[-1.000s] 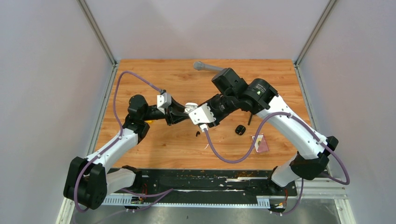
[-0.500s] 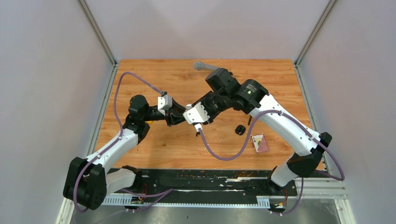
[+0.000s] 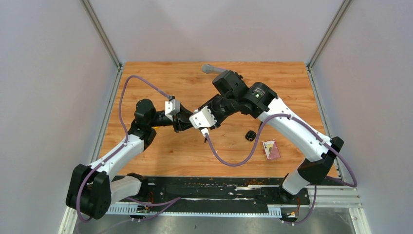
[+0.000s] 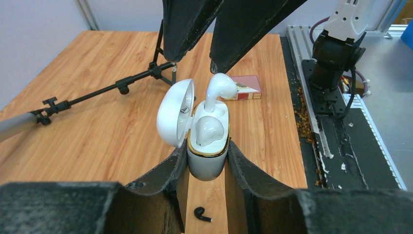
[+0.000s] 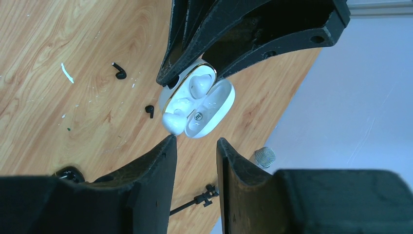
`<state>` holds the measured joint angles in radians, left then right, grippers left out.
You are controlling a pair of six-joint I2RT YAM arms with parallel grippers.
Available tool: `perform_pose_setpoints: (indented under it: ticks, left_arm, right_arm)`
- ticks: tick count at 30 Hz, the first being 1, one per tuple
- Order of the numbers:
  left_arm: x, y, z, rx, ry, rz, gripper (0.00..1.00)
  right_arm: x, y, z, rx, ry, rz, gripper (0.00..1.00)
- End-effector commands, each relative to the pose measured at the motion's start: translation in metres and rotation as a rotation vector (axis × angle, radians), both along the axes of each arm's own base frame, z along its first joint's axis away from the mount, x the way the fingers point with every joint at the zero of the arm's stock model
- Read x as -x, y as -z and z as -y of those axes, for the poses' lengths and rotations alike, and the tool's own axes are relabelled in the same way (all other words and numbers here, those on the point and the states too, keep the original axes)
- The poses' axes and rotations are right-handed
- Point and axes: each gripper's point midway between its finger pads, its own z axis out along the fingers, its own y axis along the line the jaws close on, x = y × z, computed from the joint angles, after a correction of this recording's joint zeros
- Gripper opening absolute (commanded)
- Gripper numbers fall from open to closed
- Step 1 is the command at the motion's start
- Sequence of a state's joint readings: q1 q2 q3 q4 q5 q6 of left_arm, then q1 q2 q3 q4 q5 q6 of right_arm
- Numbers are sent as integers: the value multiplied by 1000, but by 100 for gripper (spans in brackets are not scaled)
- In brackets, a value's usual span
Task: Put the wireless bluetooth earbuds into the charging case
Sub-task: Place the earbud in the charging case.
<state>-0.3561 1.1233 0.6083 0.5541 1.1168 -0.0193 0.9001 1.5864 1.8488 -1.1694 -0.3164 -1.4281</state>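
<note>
- Left claw clamps the charging case lid-open above the middle of the table, steadying it for loading.
- Seated earbud fills one slot; standing earbud pokes up, likely needing a press.
- Right claw hangs parted and empty just beside it.
- Black earbuds lie loose on the table.

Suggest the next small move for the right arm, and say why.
Probably press the raised white earbud down with a right gripper fingertip. It stands tall out of its slot in the charging case, while the other white earbud sits low in its well. The left gripper clamps the case, and the right jaws hang open just above.
</note>
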Motion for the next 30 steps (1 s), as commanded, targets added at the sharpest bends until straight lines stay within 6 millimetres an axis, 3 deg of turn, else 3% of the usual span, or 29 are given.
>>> perform_pose_setpoints:
  ticks: [1, 16, 30]
  left_arm:
    - [2, -18, 2, 20, 15, 76, 0]
    - [0, -20, 3, 21, 4, 78, 0]
    - [-1, -23, 3, 24, 5, 81, 0]
  right_arm:
    - [0, -18, -17, -78, -11, -3, 36]
    - [6, -2, 0, 24, -50, 12, 39]
    - [15, -3, -7, 13, -112, -20, 28]
